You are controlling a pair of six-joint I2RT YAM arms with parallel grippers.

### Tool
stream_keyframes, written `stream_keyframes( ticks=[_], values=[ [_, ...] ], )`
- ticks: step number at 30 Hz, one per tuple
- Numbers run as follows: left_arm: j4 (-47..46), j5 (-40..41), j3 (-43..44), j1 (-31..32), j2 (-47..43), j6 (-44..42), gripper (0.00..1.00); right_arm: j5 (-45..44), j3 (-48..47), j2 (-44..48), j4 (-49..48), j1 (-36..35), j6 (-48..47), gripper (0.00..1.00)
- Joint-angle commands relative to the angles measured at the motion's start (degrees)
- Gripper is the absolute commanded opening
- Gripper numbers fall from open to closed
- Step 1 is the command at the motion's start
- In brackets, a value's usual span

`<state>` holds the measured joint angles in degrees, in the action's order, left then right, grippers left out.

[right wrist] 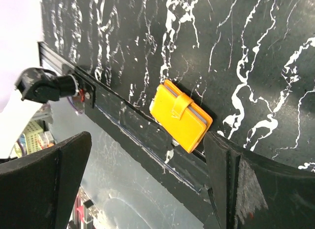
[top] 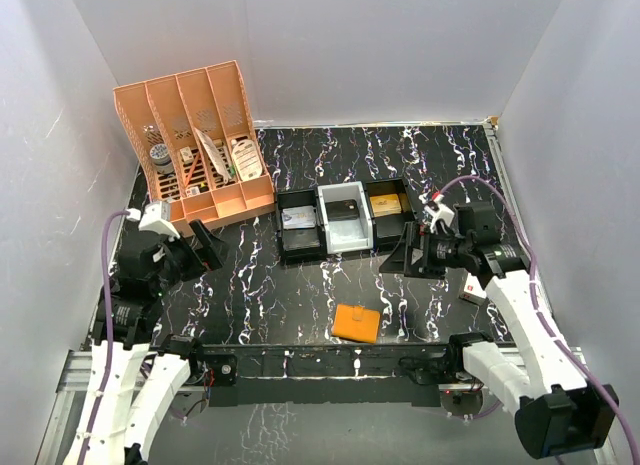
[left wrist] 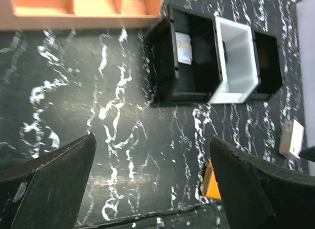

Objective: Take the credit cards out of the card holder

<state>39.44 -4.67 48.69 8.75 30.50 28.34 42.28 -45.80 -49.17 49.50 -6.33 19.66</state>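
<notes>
**Item 1. Card holder (top: 356,322), count: one.** It lies flat on the table (top: 300,295) at the near edge, just beside the front rail, between the two arm bases and nearer the right. It is shut, with a strap tab folded over its top face. Nothing touches it.
- Handling, as judged: light, thin, leather-like, likely slightly yielding and fairly grippy.
- It sits low on the table, so there is little for a finger to get under.
- Best hold is probably across its two long edges. One gripper could pin the body while the other lifts the free end of the strap.

**Item 2. Credit cards, count: cannot tell.** None show. A pale grey-blue line along one side of the holder may be an inner panel or a card edge. Expected to be thin, stiff, slick and light, best pinched at an exposed edge once the holder is opened.

**Item 3. Grippers, count: two.**
- The right gripper (right wrist: 147,138) has its jaws spread wide and holds nothing. It hangs above the table beyond the holder.
- The left gripper (left wrist: 152,140) is likewise wide and empty, well apart from the holder on the left.

**Item 4. Small white box (top: 473,290), count: one.** It lies beside the right arm.

**Item 5. Bins, count: three.** They stand in a row at mid-table: black (top: 298,225), white (top: 345,217), black (top: 388,207).

**Item 6. Orange organizer (top: 195,145), count: one.** It has four slots and stands far left.
</notes>
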Motion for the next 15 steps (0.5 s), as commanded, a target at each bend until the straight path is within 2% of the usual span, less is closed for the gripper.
stream_keyframes(
  ticks=[1,3,8,12,15],
  values=[
    [-4.52,-11.1,-3.1,-0.11,0.27,6.66,0.99,-6.89,-0.48,-3.06,-4.83,-6.59,2.4,0.98],
    [-4.8,-12.38,-3.48,-0.08,0.79,8.0,0.99,-13.53,0.95,-4.99,-8.56,-12.94,5.32,0.98],
    [-3.02,-11.73,-1.45,-0.08,1.96,3.27,0.99,-26.68,-1.54,-14.77,-12.0,-27.61,11.29,0.98],
    [-2.56,-11.45,-0.01,-0.07,4.57,3.03,0.99,-34.11,-3.45,-19.85,-15.62,-32.53,15.14,0.98],
    [-2.42,-8.51,-1.53,-0.1,3.77,5.01,0.99,-34.08,-4.88,-24.66,-20.81,-34.76,18.06,0.98]
  ],
)
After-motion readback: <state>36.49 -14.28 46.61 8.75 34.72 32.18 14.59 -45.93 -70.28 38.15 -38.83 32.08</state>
